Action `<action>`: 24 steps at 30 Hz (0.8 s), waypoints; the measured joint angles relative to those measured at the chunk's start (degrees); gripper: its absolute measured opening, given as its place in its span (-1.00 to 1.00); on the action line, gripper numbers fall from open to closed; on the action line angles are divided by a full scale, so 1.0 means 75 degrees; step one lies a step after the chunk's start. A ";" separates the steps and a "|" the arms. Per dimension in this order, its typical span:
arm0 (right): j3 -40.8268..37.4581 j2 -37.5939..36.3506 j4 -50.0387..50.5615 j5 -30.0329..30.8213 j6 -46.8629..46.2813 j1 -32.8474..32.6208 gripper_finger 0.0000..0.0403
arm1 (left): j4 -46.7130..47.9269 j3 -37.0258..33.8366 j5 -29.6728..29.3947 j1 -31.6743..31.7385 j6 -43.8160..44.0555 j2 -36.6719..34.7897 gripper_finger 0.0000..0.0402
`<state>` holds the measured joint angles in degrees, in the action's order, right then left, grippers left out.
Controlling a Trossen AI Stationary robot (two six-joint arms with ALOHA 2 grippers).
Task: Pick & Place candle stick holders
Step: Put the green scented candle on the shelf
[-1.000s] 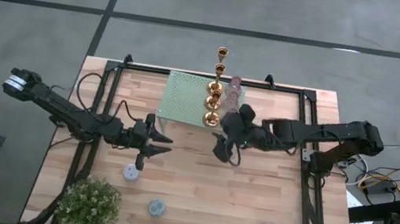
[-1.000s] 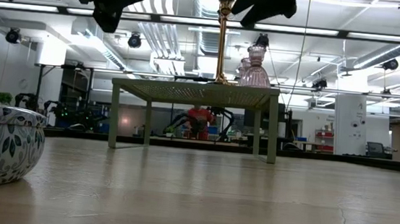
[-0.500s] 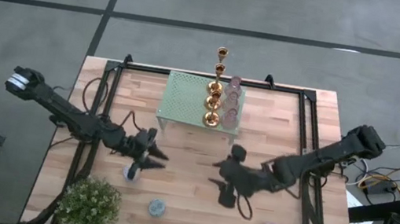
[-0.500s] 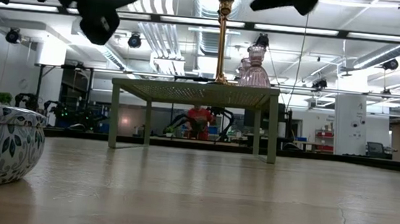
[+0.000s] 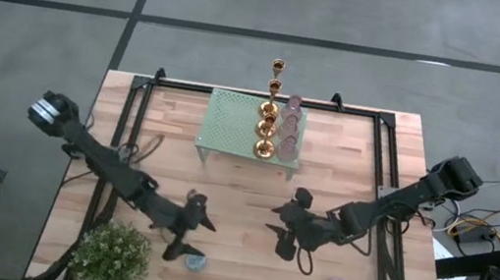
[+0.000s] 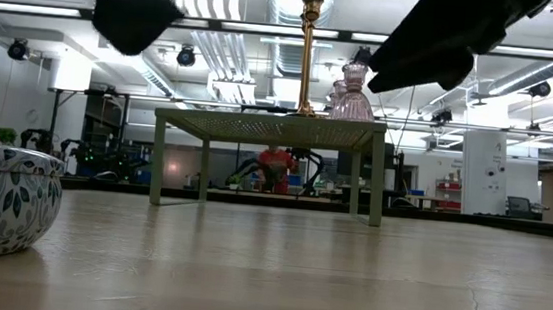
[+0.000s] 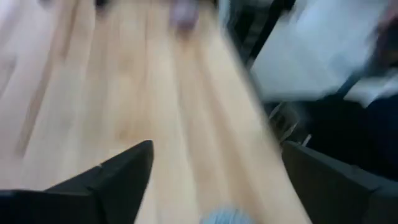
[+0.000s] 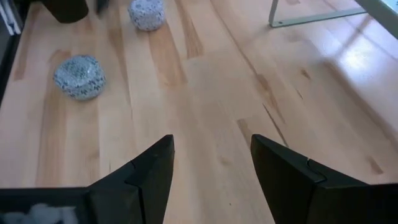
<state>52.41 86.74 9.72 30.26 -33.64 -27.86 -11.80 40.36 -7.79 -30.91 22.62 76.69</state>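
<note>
Left end effector point(image 5: 192, 241) over blue cup point(image 5: 196, 262)

- Both arms are dark, nearly black, built of slim jointed links with rounded housings at the joints.
- The left arm point(image 5: 102, 166) carries a pale grey-white block at its outer end.
- Thin dark cables loop along the left arm's links.
- The right arm point(image 5: 389, 208) ends outward in a bulky rounded dark housing.
- The left tool point(image 7: 211, 180) and right tool point(image 8: 211, 168) each have two broad, flat, matte black fingers point(image 8: 146, 174) with angular, wedge-like edges.
</note>
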 joint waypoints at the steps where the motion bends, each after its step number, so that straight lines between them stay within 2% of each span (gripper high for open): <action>1: -0.0012 0.0000 -0.0037 0.0005 -0.0042 0.0000 0.02 | 0.0648 0.0280 0.0000 -0.0024 0.0060 0.0178 0.83; 5: -0.0025 0.0000 -0.0043 0.0000 -0.0071 -0.0003 0.02 | 0.2963 0.1395 -0.0001 -0.0221 0.0556 0.0895 0.96; 8: -0.0025 0.0000 -0.0044 0.0003 -0.0066 0.0000 0.02 | 0.3852 0.1959 0.0017 -0.0458 0.0757 0.1347 0.97; 15: -0.0054 0.0000 -0.0038 0.0000 -0.0066 0.0000 0.02 | 0.4091 0.2322 0.0057 -0.0956 0.1302 0.1887 0.97; 24: -0.0062 0.0000 -0.0140 0.0001 -0.0034 0.0000 0.02 | 0.4186 0.2319 -0.0746 -0.1272 0.1644 0.2598 0.97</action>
<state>51.94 86.74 8.67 30.27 -33.89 -27.86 19.59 57.76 -13.38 -40.45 34.95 96.18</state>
